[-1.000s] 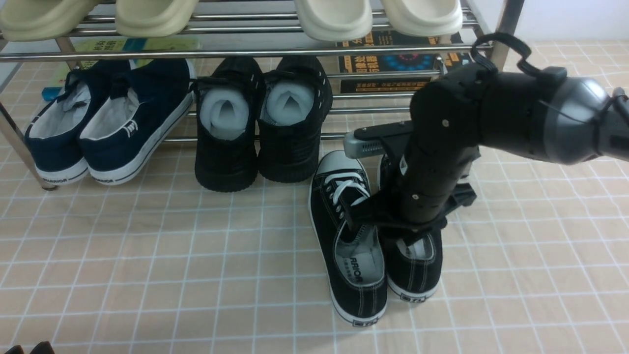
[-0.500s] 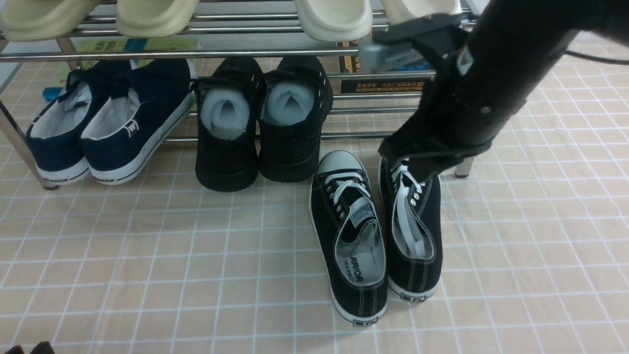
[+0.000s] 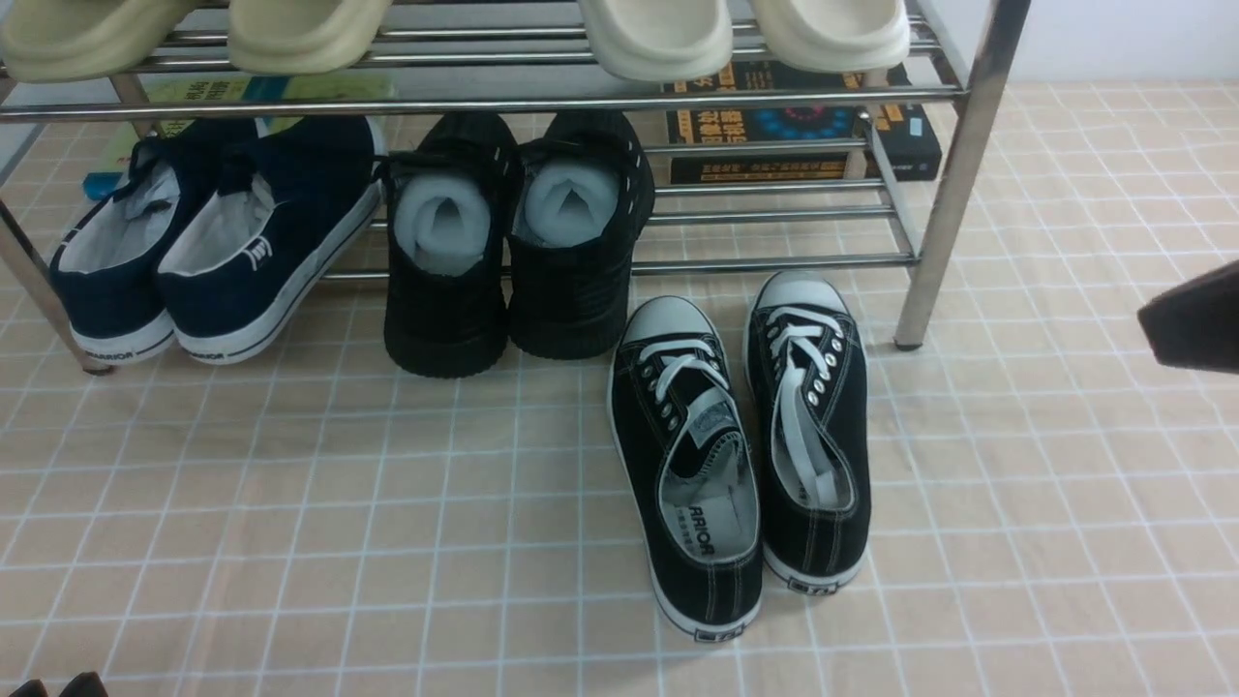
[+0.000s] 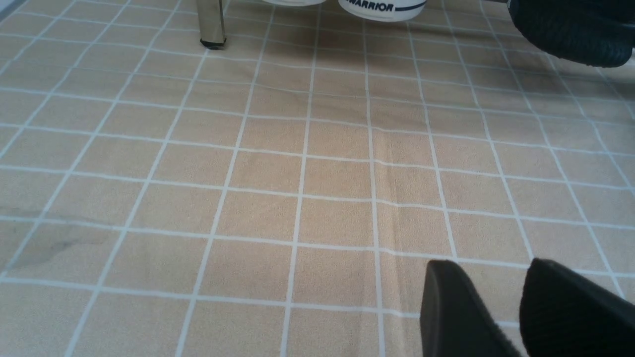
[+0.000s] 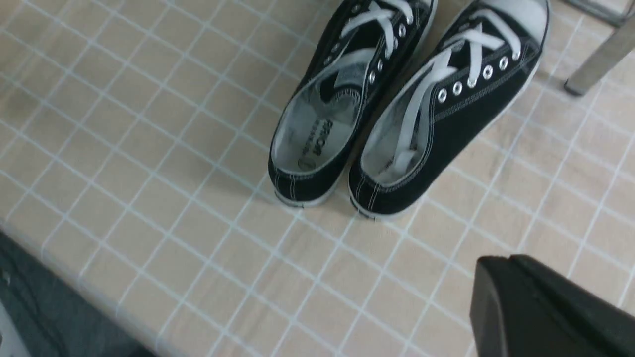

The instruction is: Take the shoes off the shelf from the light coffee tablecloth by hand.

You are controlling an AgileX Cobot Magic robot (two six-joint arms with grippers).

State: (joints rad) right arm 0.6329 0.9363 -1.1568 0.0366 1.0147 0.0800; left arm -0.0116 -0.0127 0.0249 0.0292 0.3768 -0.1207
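My right gripper (image 5: 501,260) is closed with nothing in it, well apart from the shoes (image 3: 687,484). They sit side by side on the light coffee tablecloth (image 3: 290,542), right of centre, toes toward the shelf (image 3: 774,263). I'd call the job practically done. If I swung back low and leftward, I could knock the right shoe, or catch its loose laces and drag it out of line.

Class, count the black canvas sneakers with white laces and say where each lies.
2: the left sneaker and the right sneaker, side by side on the cloth, in front of the rack.
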